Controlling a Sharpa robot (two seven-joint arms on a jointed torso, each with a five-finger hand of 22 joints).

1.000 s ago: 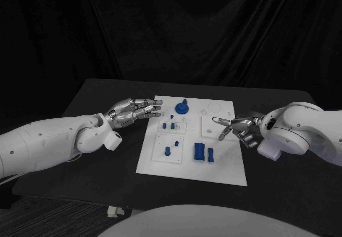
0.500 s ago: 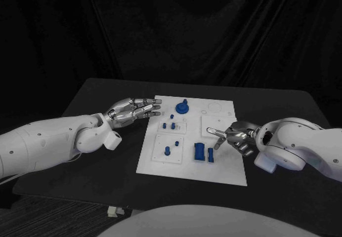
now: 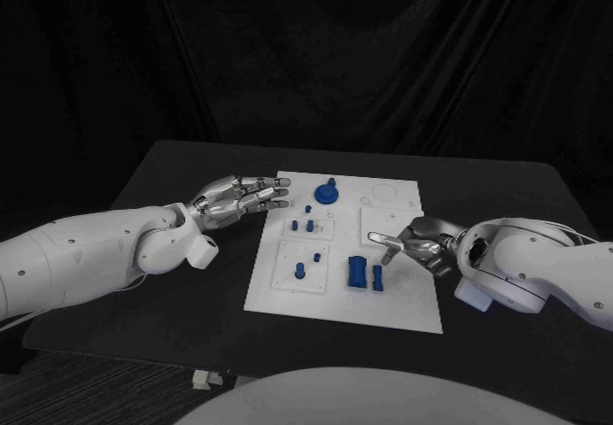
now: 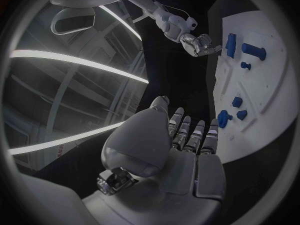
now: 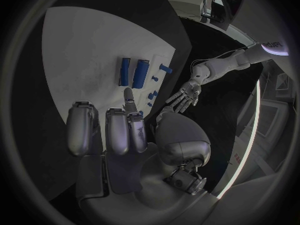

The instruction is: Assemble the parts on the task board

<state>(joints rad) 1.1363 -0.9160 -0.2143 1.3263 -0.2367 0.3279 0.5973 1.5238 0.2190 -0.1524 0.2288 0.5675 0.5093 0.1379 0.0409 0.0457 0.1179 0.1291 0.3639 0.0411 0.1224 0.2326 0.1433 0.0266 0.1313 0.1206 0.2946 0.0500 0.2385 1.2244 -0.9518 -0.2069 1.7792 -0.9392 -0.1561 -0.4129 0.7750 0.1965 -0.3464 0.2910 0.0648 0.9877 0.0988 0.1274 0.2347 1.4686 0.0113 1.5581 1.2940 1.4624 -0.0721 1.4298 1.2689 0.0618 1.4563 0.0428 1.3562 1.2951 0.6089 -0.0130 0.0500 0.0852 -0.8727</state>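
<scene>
The right hand [image 3: 411, 245], empty with most fingers curled, has dropped toward the two blue blocks [image 3: 366, 272] lying on the board [image 3: 396, 305] — seemingly reaching for them — while the left hand [image 3: 239, 197] hovers open.

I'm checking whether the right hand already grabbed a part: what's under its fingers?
Under the right hand lies bare white task board; its index finger reaches toward the two blue blocks without touching them. Whatever lies under the palm is covered.
</scene>
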